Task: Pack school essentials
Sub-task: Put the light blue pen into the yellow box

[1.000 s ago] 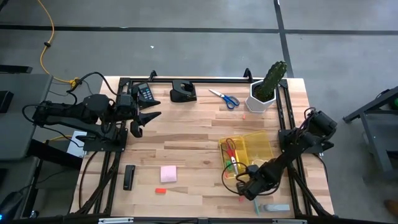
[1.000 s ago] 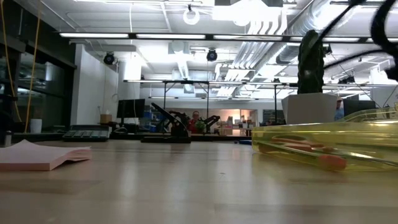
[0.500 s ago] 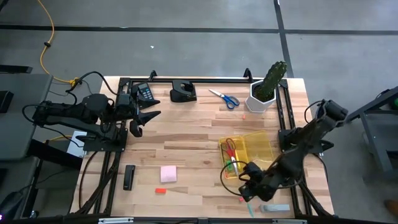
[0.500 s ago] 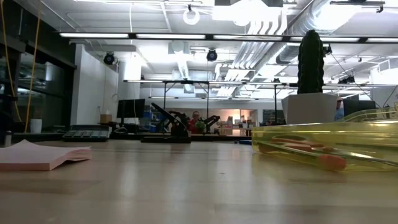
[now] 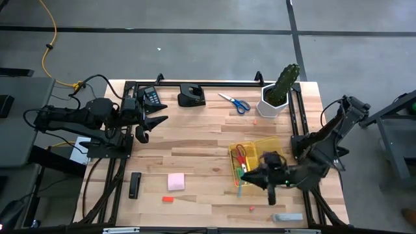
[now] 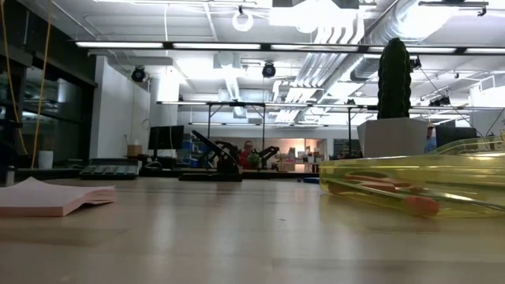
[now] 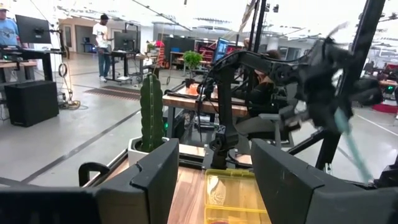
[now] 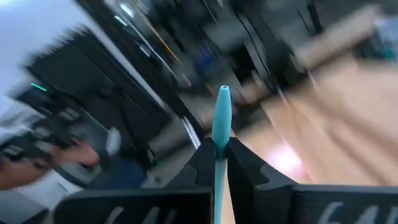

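Observation:
My right gripper (image 5: 249, 174) hangs above the near left corner of the clear yellow tray (image 5: 270, 153), shut on a teal pen (image 8: 221, 118). The left wrist view shows this gripper (image 7: 326, 84) high up, the pen (image 7: 349, 146) slanting down below it. Red-handled scissors (image 5: 240, 153) and pens lie in the tray. Blue-handled scissors (image 5: 234, 102) lie flat at the far edge. A pink sticky pad (image 5: 176, 181) and a red bit (image 5: 168, 199) lie near the front. My left gripper (image 5: 149, 125) waits open at the left, held high. My right gripper pinches the teal pen's shaft (image 8: 219, 148) between its two fingertips. The fingers reach roughly level toward the table's left. The pen's pointed end (image 8: 223, 93) stands out beyond the fingertips. The pen is lifted clear of table and tray.
A green cactus in a white pot (image 5: 278, 94) stands at the far right, seen too in the low view as a cactus (image 6: 394, 79). A black holder (image 5: 192, 96) and a calculator (image 5: 151, 96) sit at the far edge. A black bar (image 5: 134, 185) lies front left, a small grey item (image 5: 286, 216) front right.
My right gripper has risen from the table in front of the tray, carrying the teal pen clear. It has rolled and tipped from pointing down to nearly level, and now hangs over the tray's near left corner. It has stayed shut.

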